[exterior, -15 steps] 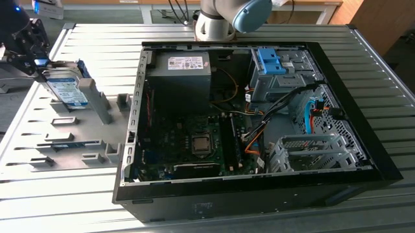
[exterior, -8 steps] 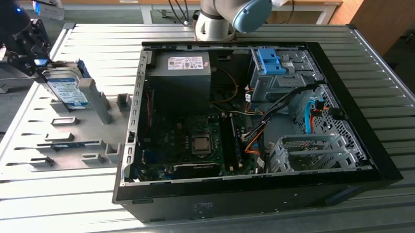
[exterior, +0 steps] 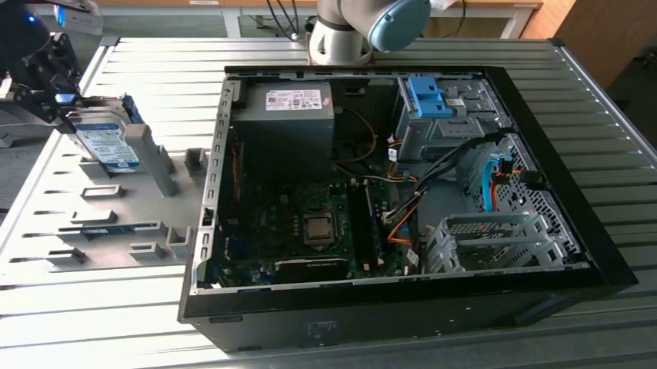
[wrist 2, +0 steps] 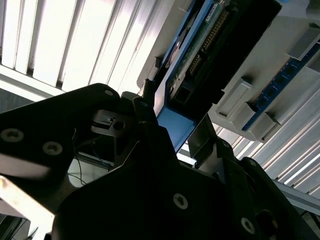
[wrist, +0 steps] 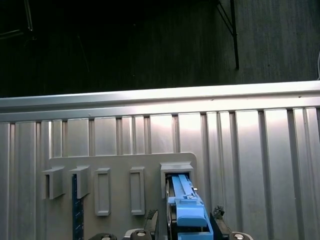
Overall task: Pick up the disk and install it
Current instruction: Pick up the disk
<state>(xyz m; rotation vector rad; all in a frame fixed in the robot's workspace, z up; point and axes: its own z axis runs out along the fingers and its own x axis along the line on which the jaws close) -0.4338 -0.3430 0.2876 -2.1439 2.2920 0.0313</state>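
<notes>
Two jaws of the gripper (wrist: 185, 216) sat narrow around the disk (wrist: 186, 200), one on each side of its bright blue carrier. They stood a little apart from it, with a gap showing between jaw and disk. Between the jaws the disk stood upright on edge, its lower end down in a slot of the grey rack (wrist: 120, 165). The neighbouring slots beside the jaws were bare. Further along from them, a dark blue strip (wrist: 76, 210) stood in another slot.

In the second wrist view, the blue frame of the disk (wrist 2: 175, 122) ran straight out from between the jaws, with its circuit-board side showing.

Under the rack lay a ribbed, silvery metal table (wrist: 280, 165), bright with glare. Beyond its edge, ahead of the jaws, was dark floor (wrist: 125, 45).

In the exterior view the gripper (exterior: 64, 104) and the disk (exterior: 108, 146) were over the rack (exterior: 123, 192). Well apart from the jaws, an open computer case (exterior: 411, 307) lay on the table (exterior: 103, 323). Wooden furniture (exterior: 580, 23) showed behind it.
</notes>
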